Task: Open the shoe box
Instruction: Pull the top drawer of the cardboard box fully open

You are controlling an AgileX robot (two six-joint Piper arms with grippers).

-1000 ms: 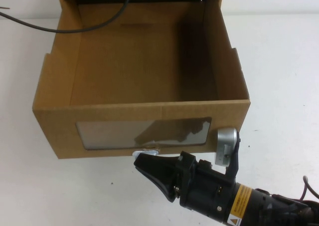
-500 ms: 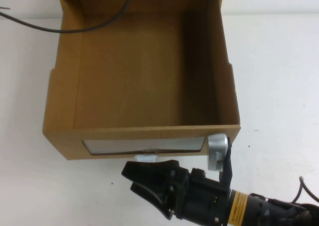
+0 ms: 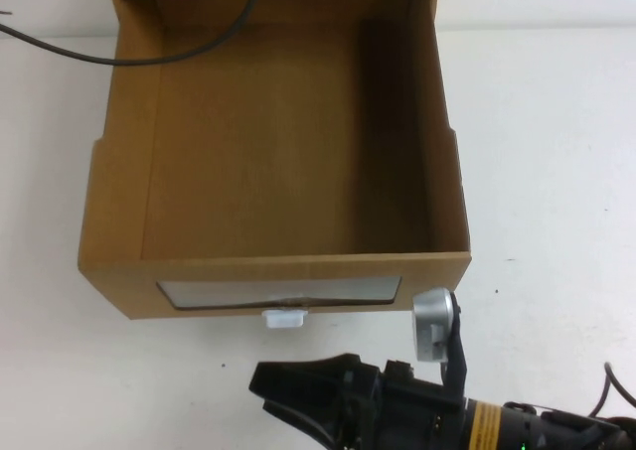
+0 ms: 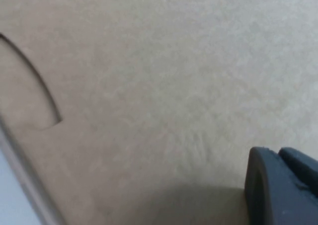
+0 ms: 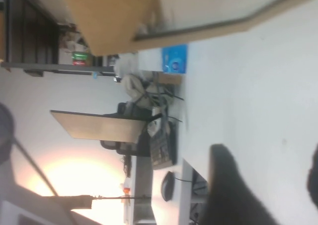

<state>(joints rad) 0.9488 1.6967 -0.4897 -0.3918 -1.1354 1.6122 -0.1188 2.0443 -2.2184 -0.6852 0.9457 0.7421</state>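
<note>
the right gripper (image 3: 283,400) hangs low over the white table (image 3: 556,172) at the near edge, just in front of the shoe box (image 3: 117,222) and apart from it; its dark fingers (image 3: 298,375) are spread with only table between them; a yellow label (image 3: 484,428) sits on the arm behind, its writing too small to read; the left gripper (image 4: 280,185) is close against plain cardboard with a curved slit (image 4: 37,81); whether it is spread or pressed together i cannot tell; the shoe box stands mid-table, mouth upward, its windowed wall facing the robot; its side walls run away from the robot to the view's far edge, which cuts them off, so the longer axis is unclear; it is brown cardboard with stepped side walls; a greyish window (image 3: 278,291) fills the near wall; a white tab (image 3: 283,318) juts out below it; a black cable (image 3: 149,58) crosses the far left corner
</note>
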